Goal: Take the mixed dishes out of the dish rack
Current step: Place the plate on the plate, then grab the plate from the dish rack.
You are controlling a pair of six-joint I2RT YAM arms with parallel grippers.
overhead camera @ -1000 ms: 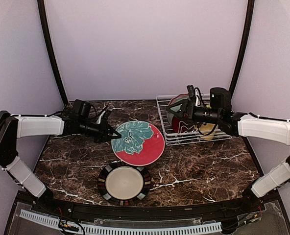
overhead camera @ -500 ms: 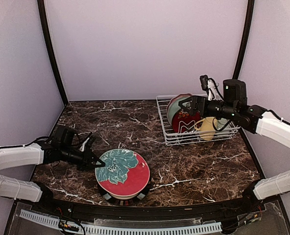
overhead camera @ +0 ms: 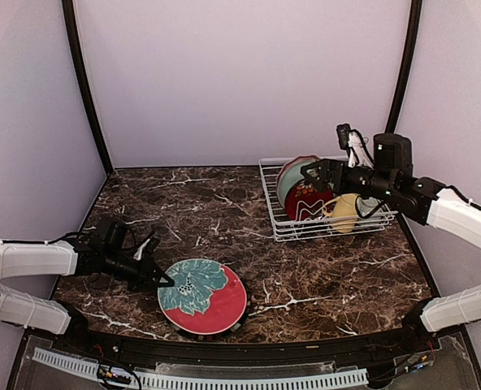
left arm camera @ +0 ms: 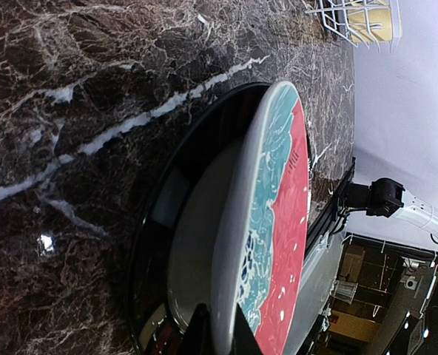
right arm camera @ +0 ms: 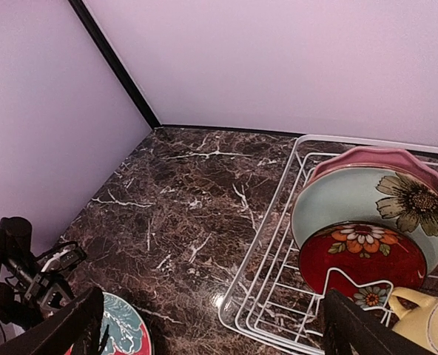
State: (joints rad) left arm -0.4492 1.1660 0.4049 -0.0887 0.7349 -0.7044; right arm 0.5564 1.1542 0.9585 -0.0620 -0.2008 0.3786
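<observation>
The left gripper [overhead camera: 162, 281] is being clamped onto the left rim of the red plate with teal flower [overhead camera: 206, 297], which is being held tilted over the black-rimmed cream plate [left arm camera: 193, 237] near the front of the marble table [overhead camera: 346, 276]. The right gripper [overhead camera: 314, 172] is being held spread wide above the white wire dish rack [overhead camera: 283, 231]. In the rack, a pink scalloped plate [right arm camera: 367, 154], a pale teal plate [right arm camera: 337, 203], a red floral plate [right arm camera: 359, 255] and a pale yellow mug [right arm camera: 426, 319] are standing.

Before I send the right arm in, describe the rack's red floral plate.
Find the white wire dish rack at the table's far right corner. The red floral plate stands on edge in front, beside the pale yellow mug. It is smaller than the pale teal plate and pink plate behind it, and the only red one there.
</observation>
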